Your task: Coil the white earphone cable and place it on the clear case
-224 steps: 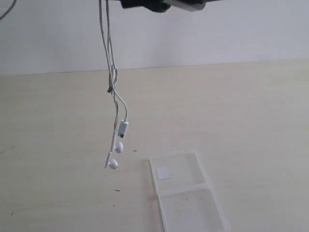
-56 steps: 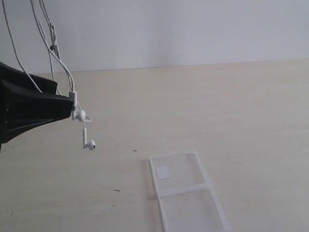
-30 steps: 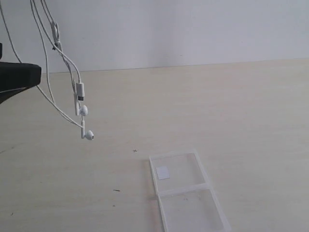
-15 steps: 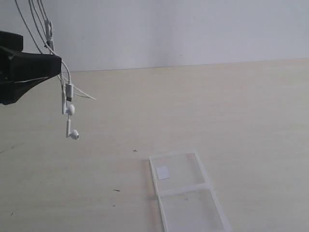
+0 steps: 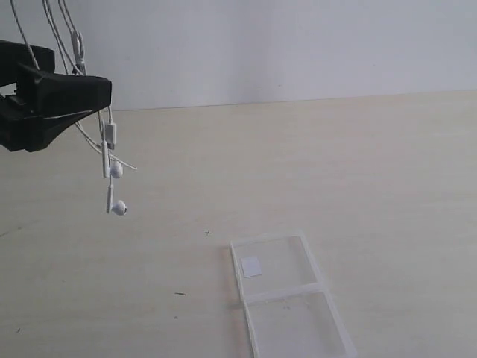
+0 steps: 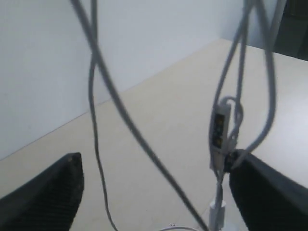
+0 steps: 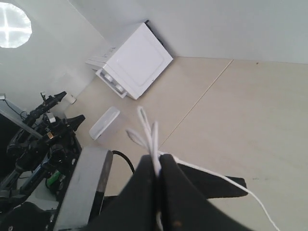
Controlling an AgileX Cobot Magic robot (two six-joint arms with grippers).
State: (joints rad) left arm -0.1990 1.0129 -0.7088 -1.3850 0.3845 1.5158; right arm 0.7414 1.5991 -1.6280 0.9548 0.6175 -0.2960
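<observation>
Right fingers [image 7: 140, 197] clench the cable [image 5: 110, 136] up top, left fingers [image 6: 45, 195] sit released around its strands at upper left (earbuds [image 5: 119, 207] dangling) — closing could miss one, leaving a loose coil well apart from the case [image 5: 287, 302].

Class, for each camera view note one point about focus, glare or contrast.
Exterior view: soft even light, clear case faint against the pale table. Left wrist view: white earphone cable blurred close to the lens. Right wrist view: round light blown out.
</observation>
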